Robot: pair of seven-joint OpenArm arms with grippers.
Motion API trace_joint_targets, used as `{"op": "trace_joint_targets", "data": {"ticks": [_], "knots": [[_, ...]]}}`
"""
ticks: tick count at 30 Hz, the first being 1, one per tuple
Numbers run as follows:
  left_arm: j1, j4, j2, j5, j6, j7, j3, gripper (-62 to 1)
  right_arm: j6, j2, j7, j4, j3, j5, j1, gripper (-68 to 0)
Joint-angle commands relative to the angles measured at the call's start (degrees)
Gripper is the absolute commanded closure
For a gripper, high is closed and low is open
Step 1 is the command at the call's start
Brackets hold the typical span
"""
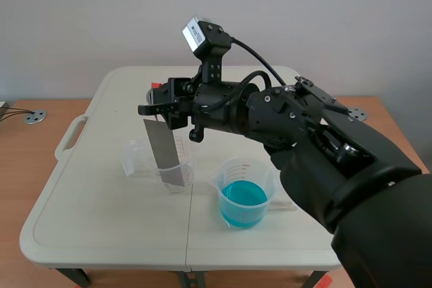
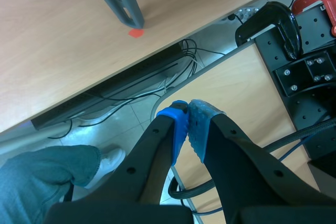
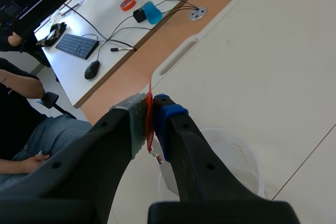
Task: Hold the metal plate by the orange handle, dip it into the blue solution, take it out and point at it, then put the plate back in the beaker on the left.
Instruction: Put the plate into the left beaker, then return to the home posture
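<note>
Pale grey wall backs a cream folding tabletop [image 1: 101, 220], and the right arm stretches across it from its own side past the middle. The right fingers [image 3: 170, 116] are clamped on the thin orange handle [image 3: 151, 85], one pad against each face. Below those fingers the metal plate [image 1: 162, 146] hangs slightly tilted, its lower end inside the clear beaker [image 1: 189, 166] directly under them. The blue solution [image 1: 241, 200] stands in a second beaker, below and off to the arm's own side of the fingers, apart from the plate. Beyond the right fingertips are a desk with a keyboard [image 3: 77, 45] and a seated person. The left fingers [image 2: 176, 124] are pressed together on nothing, pads touching, off the tabletop. Ahead of them are a table leg [image 2: 123, 3] on brown wood and some cables, and a person's trouser leg [image 2: 42, 182] is beside them.
</note>
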State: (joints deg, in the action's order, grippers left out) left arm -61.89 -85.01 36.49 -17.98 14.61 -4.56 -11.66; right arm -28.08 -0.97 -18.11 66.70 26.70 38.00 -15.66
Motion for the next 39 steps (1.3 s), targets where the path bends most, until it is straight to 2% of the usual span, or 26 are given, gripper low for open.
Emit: {"op": "trace_joint_targets", "data": {"ticks": [1,5,19,20,22,24,26,29,32,39], "knots": [[0.04,-0.92,-0.46,-0.22,0.13,-0.35,0.17,-1.6,-0.15,-0.26,0.42,0.24,-0.2,0.59,-1.16,-4.0],[0.04,-0.92,-0.46,-0.24,0.13,-0.35,0.17,-1.6,-0.15,-0.17,0.44,0.24,-1.14,0.59,-1.16,-10.9],[0.04,-0.92,-0.44,-0.22,0.11,-0.33,0.17,-1.8,-0.15,-0.13,0.87,0.24,-4.22,-0.72,-1.16,-42.1],[0.04,-0.92,-0.44,-0.2,0.11,-0.15,0.17,-4.1,-0.02,-0.13,0.94,0.24,-4.33,-0.72,-1.16,-44.2],[0.04,-0.92,-0.44,-0.17,0.11,0.37,0.17,-15.7,1.09,-0.11,1.01,0.24,-4.52,-0.74,-1.16,-48.8],[0.04,-0.92,-0.44,0.66,0.11,0.72,0.17,-36.8,1.95,0.02,1.09,0.24,-4.96,-0.74,-1.16,-54.0],[0.04,-0.92,-0.44,1.03,0.07,0.7,0.17,-62.3,2.03,0.66,2.4,0.24,-5.05,-0.7,-1.16,-58.7],[0.61,-0.92,-0.46,1.09,0.09,1.09,0.17,-62.3,3.28,1.9,6.84,0.26,-5.05,-0.7,-1.16,-66.4],[1.14,-0.92,-0.44,1.09,0.09,1.51,0.17,-62.3,3.26,3.13,9.66,0.33,-4.98,-0.72,-1.16,-66.5],[1.16,-0.92,-0.46,1.07,0.13,1.33,0.17,-62.3,3.23,6.78,10.99,0.76,-4.9,-3.69,-1.11,-66.5]]}}
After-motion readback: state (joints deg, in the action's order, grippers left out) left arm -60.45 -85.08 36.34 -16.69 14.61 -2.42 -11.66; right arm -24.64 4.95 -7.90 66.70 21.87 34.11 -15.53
